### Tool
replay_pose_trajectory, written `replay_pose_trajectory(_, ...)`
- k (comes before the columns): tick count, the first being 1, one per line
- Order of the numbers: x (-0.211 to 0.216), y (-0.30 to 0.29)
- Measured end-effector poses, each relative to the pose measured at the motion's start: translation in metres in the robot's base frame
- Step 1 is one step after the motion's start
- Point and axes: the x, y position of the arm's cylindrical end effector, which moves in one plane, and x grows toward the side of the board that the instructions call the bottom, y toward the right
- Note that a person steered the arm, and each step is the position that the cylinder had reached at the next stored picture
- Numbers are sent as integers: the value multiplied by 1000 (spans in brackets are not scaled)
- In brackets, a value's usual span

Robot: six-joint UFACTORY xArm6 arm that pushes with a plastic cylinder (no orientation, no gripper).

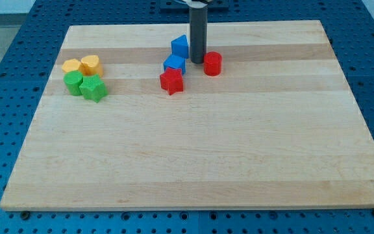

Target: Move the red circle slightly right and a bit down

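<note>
Tip (197, 62) sits just left of red circle (212, 64), upper middle of desk (239, 162) | no gripper, only a rod | risk: circle slips off sideways, or rod clips blue blocks (174, 64).

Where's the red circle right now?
The red circle sits in the upper middle of the board, just to the view's right of my tip, with the blue blocks and red star to the view's left of the rod.
</note>
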Motion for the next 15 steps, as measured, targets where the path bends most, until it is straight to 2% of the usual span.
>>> replay_pose_trajectory(4, 14, 208)
replay_pose_trajectory(5, 2, 201)
replay_pose_trajectory(6, -14, 169)
replay_pose_trajectory(9, -4, 32)
replay_pose_trajectory(10, 49, 36)
replay_pose_trajectory(12, 51, 41)
replay_pose_trajectory(15, 51, 137)
